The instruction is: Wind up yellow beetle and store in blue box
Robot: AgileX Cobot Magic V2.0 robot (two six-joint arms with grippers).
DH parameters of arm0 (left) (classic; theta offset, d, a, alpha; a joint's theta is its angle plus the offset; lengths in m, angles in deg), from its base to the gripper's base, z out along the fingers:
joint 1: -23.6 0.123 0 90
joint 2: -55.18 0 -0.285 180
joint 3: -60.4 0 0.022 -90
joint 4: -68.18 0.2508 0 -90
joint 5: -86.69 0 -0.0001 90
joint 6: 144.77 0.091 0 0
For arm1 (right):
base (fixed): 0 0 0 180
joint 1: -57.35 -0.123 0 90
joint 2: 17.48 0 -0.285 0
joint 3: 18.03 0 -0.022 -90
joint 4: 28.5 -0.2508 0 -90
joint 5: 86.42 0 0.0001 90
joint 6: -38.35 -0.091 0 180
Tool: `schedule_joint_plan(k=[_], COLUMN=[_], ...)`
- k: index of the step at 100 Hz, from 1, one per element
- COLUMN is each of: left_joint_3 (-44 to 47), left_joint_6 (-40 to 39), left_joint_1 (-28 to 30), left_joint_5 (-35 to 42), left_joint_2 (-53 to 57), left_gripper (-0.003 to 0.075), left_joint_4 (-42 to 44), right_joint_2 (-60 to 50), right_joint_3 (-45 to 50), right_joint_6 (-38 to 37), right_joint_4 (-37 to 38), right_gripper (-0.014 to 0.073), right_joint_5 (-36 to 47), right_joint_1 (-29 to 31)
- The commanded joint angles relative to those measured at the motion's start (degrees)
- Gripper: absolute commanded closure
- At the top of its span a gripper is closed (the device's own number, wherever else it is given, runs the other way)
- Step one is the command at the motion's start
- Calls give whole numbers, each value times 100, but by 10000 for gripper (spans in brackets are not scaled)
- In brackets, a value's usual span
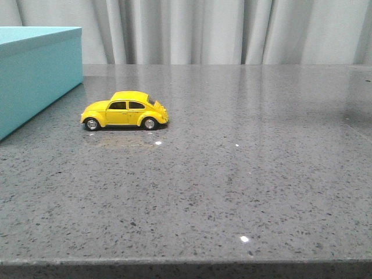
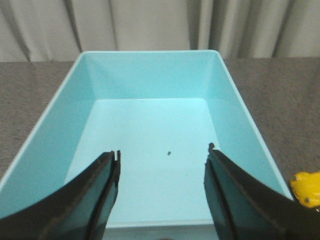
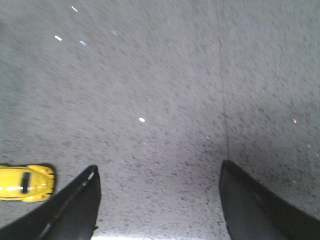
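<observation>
A: Near first. We see grey speckled bench (image 1: pixel 232 192), bare up front; yellow beetle (image 1: pixel 124 110) stands on its wheels mid-left.

B: Box?

A: Blue box (image 1: pixel 35 75) farther back, left of the car, apart from it. Left gripper (image 2: pixel 162 170) hangs over the open box, jaws spread, holding nothing. Right gripper (image 3: pixel 157 200) over bench beside the beetle, jaws spread too.
</observation>
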State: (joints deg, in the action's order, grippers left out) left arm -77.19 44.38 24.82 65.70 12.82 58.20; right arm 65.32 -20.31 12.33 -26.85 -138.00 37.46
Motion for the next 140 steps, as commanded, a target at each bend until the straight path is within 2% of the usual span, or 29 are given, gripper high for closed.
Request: schedule_joint_plan(k=[1, 16, 33, 52, 77, 94, 110, 140], left_joint_3=[-405, -938, -1723, -2666, -3903, -4485, -4763, -4773], left_joint_6=[200, 1036, 2094, 3268, 4033, 4735, 4838, 4909], left_joint_1=[-401, -1207, -2131, -2713, -2858, -2858, -2858, -2858], left_joint_5=[204, 68, -508, -1400, -2410, -3038, -3262, -3220], left_joint_2=[-364, -1018, -1925, -2968, -4260, -5001, -5535, -6031], left_gripper=[344, 344, 344, 344, 344, 344, 344, 344], left_joint_4=[-95, -95, -95, -95, -108, -484, -497, -475], right_joint_2=[-514, -1015, -1494, -1775, -2037, -2051, -2051, -2051], right_joint_3=[132, 604, 969, 988, 988, 988, 988, 988], right_joint_6=[76, 76, 76, 251, 273, 298, 334, 334], right_joint_4=[94, 94, 94, 87, 70, 70, 70, 70], right_gripper=[85, 85, 85, 85, 85, 85, 85, 85], right_joint_5=[586, 595, 601, 505, 430, 305, 172, 169], right_joint_1=[-56, -121, -152, -152, -152, -152, -152, -152])
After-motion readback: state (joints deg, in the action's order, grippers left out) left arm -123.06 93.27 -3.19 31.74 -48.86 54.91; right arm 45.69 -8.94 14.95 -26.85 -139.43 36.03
